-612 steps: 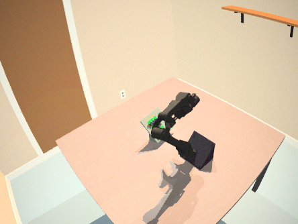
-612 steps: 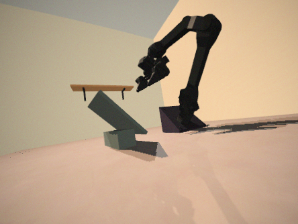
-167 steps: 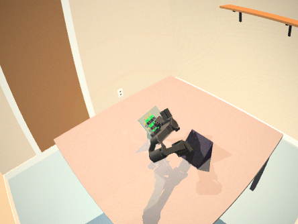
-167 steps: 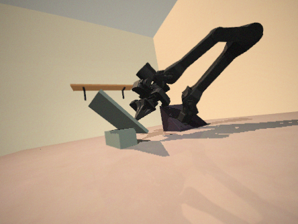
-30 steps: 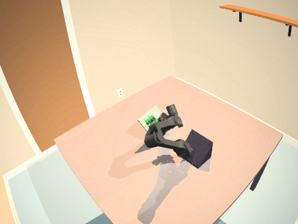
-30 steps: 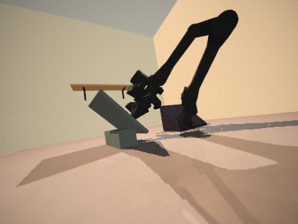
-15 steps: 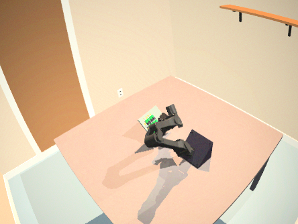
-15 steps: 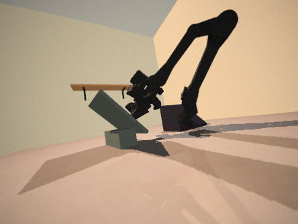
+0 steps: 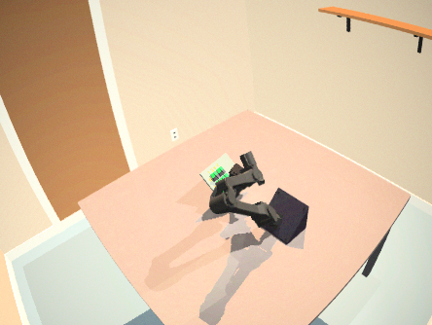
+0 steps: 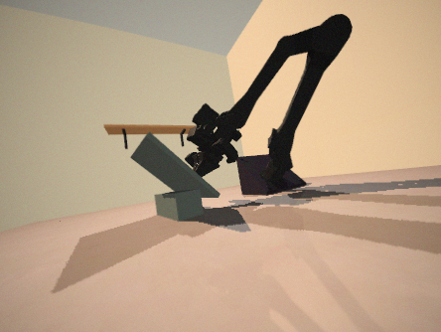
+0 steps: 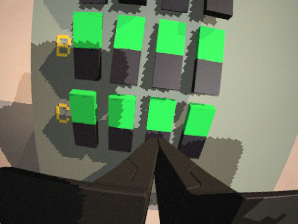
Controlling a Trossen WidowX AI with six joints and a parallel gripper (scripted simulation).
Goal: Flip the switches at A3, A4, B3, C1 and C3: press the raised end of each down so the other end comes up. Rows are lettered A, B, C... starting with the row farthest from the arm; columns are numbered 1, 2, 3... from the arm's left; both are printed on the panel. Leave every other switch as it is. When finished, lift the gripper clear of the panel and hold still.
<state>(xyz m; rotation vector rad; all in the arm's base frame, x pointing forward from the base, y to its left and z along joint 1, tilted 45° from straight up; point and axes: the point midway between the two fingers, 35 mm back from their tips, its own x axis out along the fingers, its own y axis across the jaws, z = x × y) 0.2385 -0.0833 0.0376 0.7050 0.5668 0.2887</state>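
The tilted pale switch panel (image 9: 225, 160) (image 10: 164, 161) (image 11: 255, 100) shows rows B and C in the wrist view, with only the dark near ends of row A at the top. Switches have green far halves and dark near halves. C1 (image 11: 83, 107), C2 (image 11: 121, 112), C3 (image 11: 161, 114) and C4 (image 11: 200, 120) show long green halves and shorter dark ones. B3 (image 11: 170, 37) has a longer dark half. Exact tilts are hard to tell. My gripper (image 11: 154, 145) (image 10: 198, 173) is shut and empty, tips over C3's dark near end; contact cannot be told.
The panel rests on a grey-green block (image 10: 179, 205) on the pink table (image 9: 146, 204). The dark wedge-shaped block (image 9: 292, 214) (image 10: 253, 176) is by the arm's base. An orange shelf (image 9: 379, 20) (image 10: 149, 129) is on the wall. Arm shadows cross the panel.
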